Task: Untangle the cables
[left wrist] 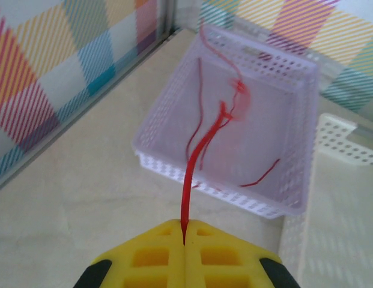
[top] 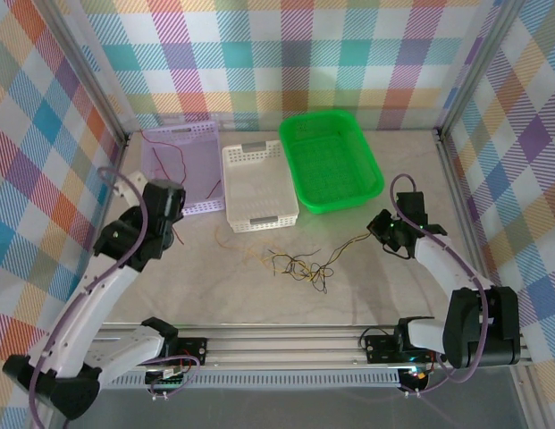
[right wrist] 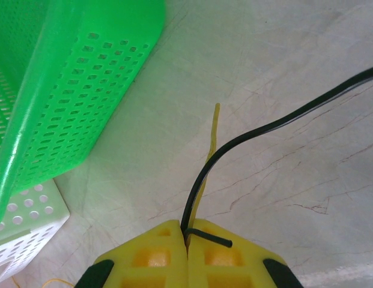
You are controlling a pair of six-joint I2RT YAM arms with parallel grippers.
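The cables are thin wires. A loose tangle of black and yellow ones (top: pixel 295 264) lies on the table in front of the white basket. My left gripper (left wrist: pixel 185 233) is shut on a red cable (left wrist: pixel 195 162), which rises toward the lilac basket (left wrist: pixel 168 168). More red cables (left wrist: pixel 261 175) lie inside that basket. From above, the left gripper (top: pixel 172 217) sits just before the basket's near edge. My right gripper (right wrist: pixel 187 235) is shut on a black cable (right wrist: pixel 246 141) and a yellow cable (right wrist: pixel 214 126) together. It hovers at the right (top: pixel 382 231), and the strands run from it toward the tangle.
Three baskets stand in a row at the back: lilac (top: pixel 206 130), white (top: pixel 257 186) and green (top: pixel 375 170). The green basket's wall (right wrist: pixel 84 90) is close on the right gripper's left. Plaid walls enclose the table on three sides.
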